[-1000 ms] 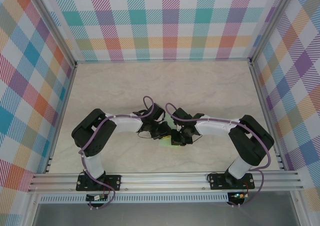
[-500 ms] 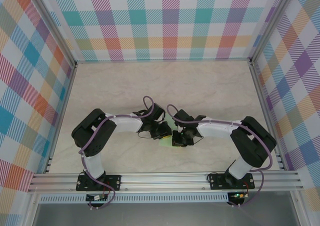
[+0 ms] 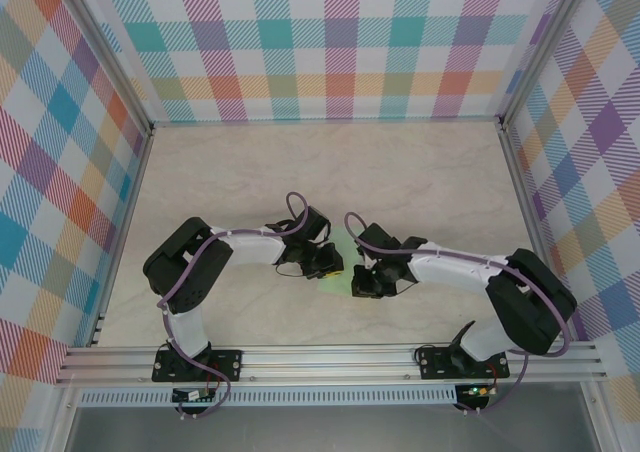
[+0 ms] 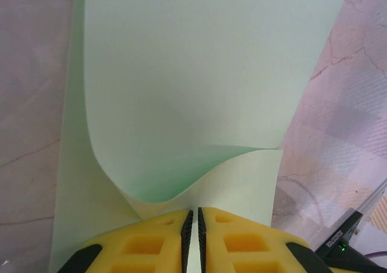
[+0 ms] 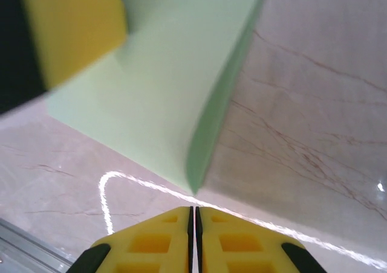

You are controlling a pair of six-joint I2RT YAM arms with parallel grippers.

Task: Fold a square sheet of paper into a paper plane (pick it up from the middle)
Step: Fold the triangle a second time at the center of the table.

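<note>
The square sheet of paper (image 3: 346, 262), pale mint green, lies on the marble table between my two grippers. In the left wrist view the sheet (image 4: 193, 73) is doubled over, with one flap curling up. My left gripper (image 4: 192, 215) is nearly shut, its fingertips pressing down on the paper. From above, the left gripper (image 3: 330, 267) sits at the sheet's left side. My right gripper (image 3: 362, 284) is at the sheet's lower right. In the right wrist view it (image 5: 194, 211) is shut on nothing, just short of the sheet's (image 5: 151, 86) folded corner.
The left gripper's yellow finger (image 5: 72, 31) rests on the paper in the right wrist view. Plaid walls (image 3: 330, 52) enclose the marble table (image 3: 250, 172) on three sides. An aluminium rail (image 3: 330, 362) carrying both arm bases runs along the near edge.
My right arm has swung out to the right, and its gripper has drawn back a little from the paper toward the near edge. The left gripper has stayed in place.
</note>
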